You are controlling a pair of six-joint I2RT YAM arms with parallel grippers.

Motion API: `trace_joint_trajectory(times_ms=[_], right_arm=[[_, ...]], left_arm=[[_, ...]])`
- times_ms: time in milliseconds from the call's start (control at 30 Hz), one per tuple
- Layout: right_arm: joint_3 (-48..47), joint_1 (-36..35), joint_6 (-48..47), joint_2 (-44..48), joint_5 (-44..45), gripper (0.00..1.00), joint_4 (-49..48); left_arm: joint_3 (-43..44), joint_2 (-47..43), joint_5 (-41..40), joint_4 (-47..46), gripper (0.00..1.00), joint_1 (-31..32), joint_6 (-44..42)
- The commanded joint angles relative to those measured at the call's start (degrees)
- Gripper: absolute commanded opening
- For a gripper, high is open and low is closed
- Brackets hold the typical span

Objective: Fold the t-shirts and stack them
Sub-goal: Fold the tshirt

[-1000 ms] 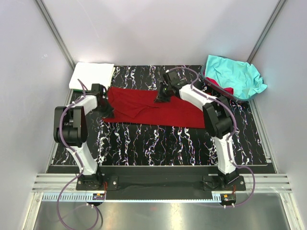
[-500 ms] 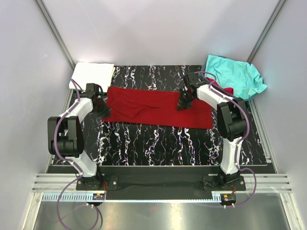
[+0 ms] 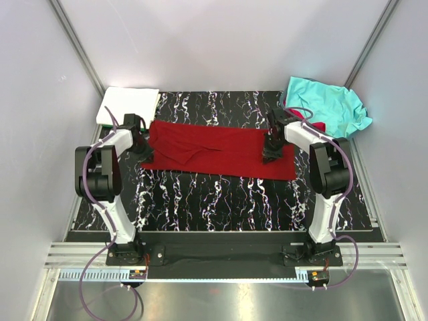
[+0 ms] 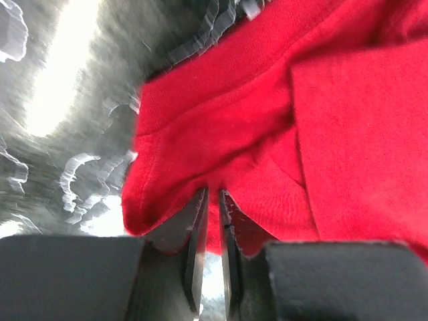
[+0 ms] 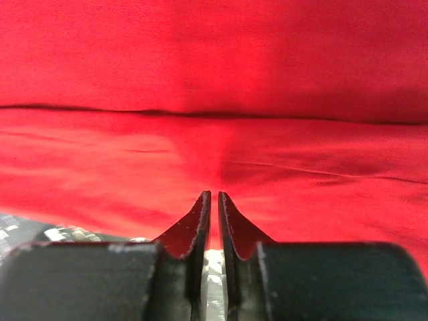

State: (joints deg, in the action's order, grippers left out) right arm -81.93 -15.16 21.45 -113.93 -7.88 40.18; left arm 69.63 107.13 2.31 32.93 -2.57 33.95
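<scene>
Across the middle of the black marbled mat, the dark red shirt laid out as a long band. Already doubled lengthwise, by the look of the fold line in the right wrist view, with a loose flap showing left of centre.

At the band's left end, the left gripper down at the cloth's corner; on the band near its right end, the right gripper down too. One at each short side, presumably to draw the cloth flat and square before the next fold.

Jaws on both sides nearly together, only a sliver of gap. Tips at the cloth's edge, a small pucker running out from the right pair. Impossible to tell whether any cloth is pinched or free.

At the far left corner, the white folded shirt parked off the work area, likely the base of the stack. At the far right, the turquoise shirt heaped unfolded, well apart from the red one.

Judged stage: midway through the red one, with the crosswise fold and the stacking not yet done.
</scene>
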Motion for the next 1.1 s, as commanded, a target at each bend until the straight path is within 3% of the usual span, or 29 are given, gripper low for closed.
trace_joint_trajectory(times_ms=[0,167,333,600,667,767,833,867,933,1000,1033,1067], right_arm=[[2.7,0.0,-2.2,3.7,4.1,0.16,1.0],[9.7,0.5,-1.7,5.1,5.8,0.2,-0.4],[18.1,0.0,2.9,8.6,1.6,0.21,-1.8],[31.1,-4.3,12.4,24.0,-5.3,0.24,-0.4],[32.8,-5.3,13.3,27.1,-5.9,0.26,0.7],[30.0,-5.3,12.4,32.2,-3.6,0.32,3.8],[25.3,-5.3,9.5,33.4,-1.9,0.46,6.0],[23.5,-5.4,8.4,33.2,-1.4,0.56,6.6],[18.8,-5.3,4.8,31.3,-1.2,0.8,7.5],[15.6,-5.3,0.9,28.1,-1.3,0.88,7.8],[12.4,-5.3,-0.5,26.9,-2.1,1.0,8.0],[10.8,-5.4,-1.8,25.7,-2.6,1.0,8.2]], left_arm=[[1.9,2.8,-6.0,1.7,0.18,-0.9,-3.0],[2.3,2.0,-7.4,2.0,0.2,-0.9,-4.9],[4.3,1.7,-8.2,1.3,0.25,0.3,-7.7],[8.8,6.9,-8.4,-1.2,0.27,2.3,-10.7],[8.6,5.4,-9.7,-1.1,0.33,4.0,-10.8],[7.5,-3.3,-14.9,0.0,0.58,5.4,-10.3],[7.2,-8.1,-18.1,1.0,0.67,8.1,-9.6],[7.5,-11.8,-18.9,1.3,0.98,9.3,-9.3],[9.1,-13.7,-18.2,3.7,0.99,12.9,-6.1],[10.0,-14.1,-16.9,5.0,0.99,15.7,-2.6],[9.9,-13.9,-15.2,5.2,0.99,16.5,1.2],[9.9,-13.4,-14.8,5.0,0.99,18.4,3.1]])
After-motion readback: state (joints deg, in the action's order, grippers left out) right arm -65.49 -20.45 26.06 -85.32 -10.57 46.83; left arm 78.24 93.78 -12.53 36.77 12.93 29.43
